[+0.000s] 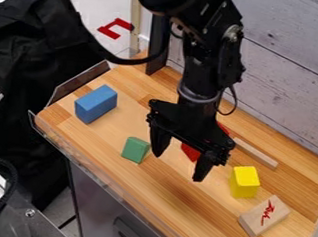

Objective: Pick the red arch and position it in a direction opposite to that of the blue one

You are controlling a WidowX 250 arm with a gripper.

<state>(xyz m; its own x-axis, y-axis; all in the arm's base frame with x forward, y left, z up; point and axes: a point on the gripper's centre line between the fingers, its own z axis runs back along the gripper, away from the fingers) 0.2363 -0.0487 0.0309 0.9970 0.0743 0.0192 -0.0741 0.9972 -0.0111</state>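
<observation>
Black gripper (180,156), fingers parted, above the tabletop (177,201); red arch (190,151) partly hidden behind it. Lowered off-centre, one finger could strike and topple the arch. Farther out: green block (135,150), yellow block (244,182), blue block (95,104).

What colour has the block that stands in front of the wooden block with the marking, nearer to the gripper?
Yellow, in the camera view.

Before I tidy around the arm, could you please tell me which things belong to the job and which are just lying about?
Part of the job:
- red block, partly hidden behind the hand
- blue block, near the counter's left end

Just lying about:
- green block
- yellow block
- wooden block with a red mark
- thin wooden stick
</observation>
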